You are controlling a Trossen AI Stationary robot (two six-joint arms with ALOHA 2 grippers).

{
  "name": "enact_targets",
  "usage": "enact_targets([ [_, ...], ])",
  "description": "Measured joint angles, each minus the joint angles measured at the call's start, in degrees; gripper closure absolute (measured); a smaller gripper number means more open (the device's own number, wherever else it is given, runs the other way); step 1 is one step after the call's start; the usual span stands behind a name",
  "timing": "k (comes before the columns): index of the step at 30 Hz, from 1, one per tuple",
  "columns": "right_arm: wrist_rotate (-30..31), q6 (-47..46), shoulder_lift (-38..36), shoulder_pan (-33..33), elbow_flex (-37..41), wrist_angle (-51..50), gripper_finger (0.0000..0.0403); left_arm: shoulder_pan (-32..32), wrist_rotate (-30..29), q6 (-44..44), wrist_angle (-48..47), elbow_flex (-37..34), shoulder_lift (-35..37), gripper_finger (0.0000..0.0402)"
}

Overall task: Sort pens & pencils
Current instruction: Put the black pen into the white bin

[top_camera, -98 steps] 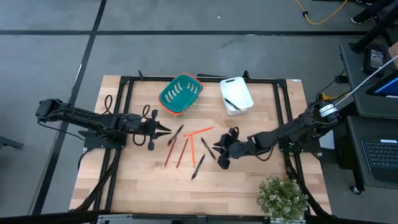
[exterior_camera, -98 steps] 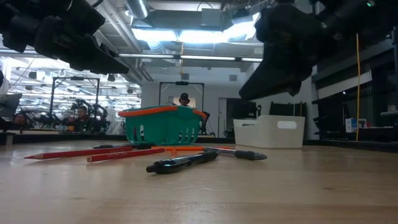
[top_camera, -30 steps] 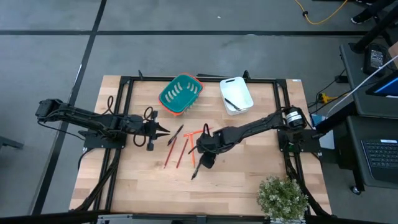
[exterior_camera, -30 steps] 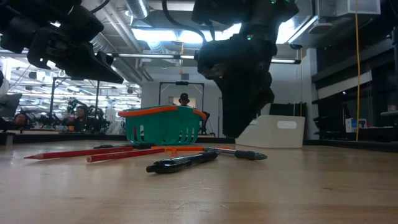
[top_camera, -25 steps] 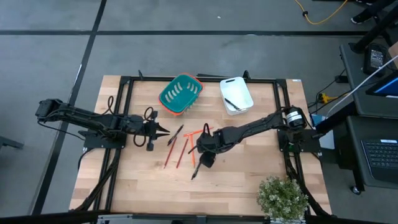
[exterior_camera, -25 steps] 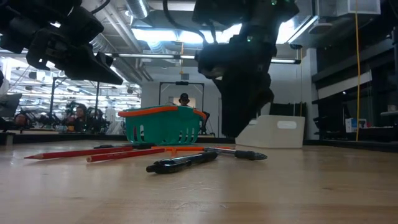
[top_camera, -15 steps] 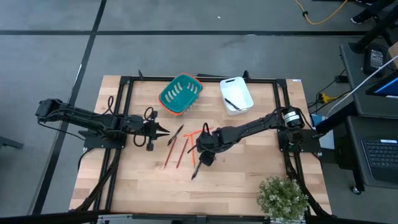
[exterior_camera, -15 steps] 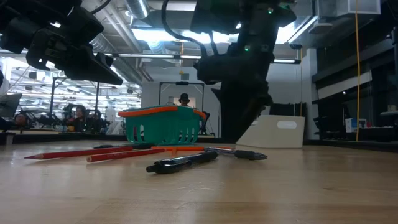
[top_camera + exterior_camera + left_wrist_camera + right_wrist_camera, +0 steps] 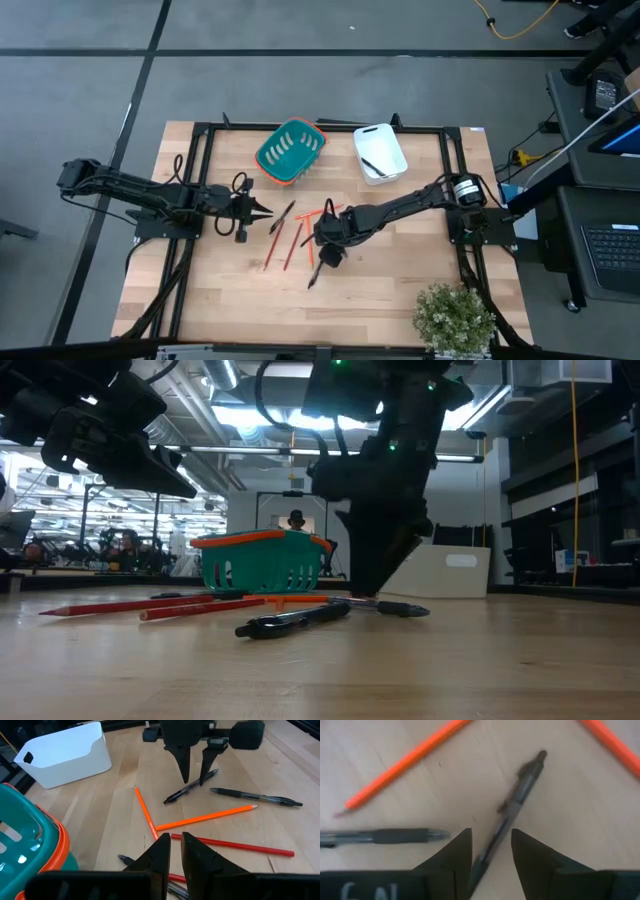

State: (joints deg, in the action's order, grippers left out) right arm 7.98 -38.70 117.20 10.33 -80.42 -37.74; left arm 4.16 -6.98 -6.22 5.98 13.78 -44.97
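black pen (image 9: pixel 507 815) lies on the wooden tabletop (image 9: pixel 380 280) between my right fingers (image 9: pixel 462 855), parted and straddling it, not yet gripping; my left fingers (image 9: pixel 160 857) hover nearly closed, empty.

Right gripper (image 9: pixel 487 851) lowered, fingers parted.

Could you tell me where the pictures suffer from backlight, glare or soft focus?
Low view: bright ceiling lights behind the arms leave the right gripper a dark silhouette. Left wrist view: white glare patches on the teal plastic basket. Right wrist view: the black pen between the open fingers looks soft, close to the lens.
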Motion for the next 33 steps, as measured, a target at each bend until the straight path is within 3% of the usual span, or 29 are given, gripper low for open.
enact_targets([
  [13,0.0,1.7,3.8,-0.1,-0.4,-1.2,0.0273,0.0,0.0,0.1,-0.3,0.0,0.0,0.0360],
  [21,-0.8,2.9,3.9,-0.3,-0.4,-2.5,0.0375,0.0,0.0,0.1,-0.4,0.0,0.0,0.0360],
  [33,-2.1,5.1,3.4,-0.7,-0.2,-2.6,0.0378,0.0,0.0,0.2,-0.4,0.0,0.0,0.0360],
])
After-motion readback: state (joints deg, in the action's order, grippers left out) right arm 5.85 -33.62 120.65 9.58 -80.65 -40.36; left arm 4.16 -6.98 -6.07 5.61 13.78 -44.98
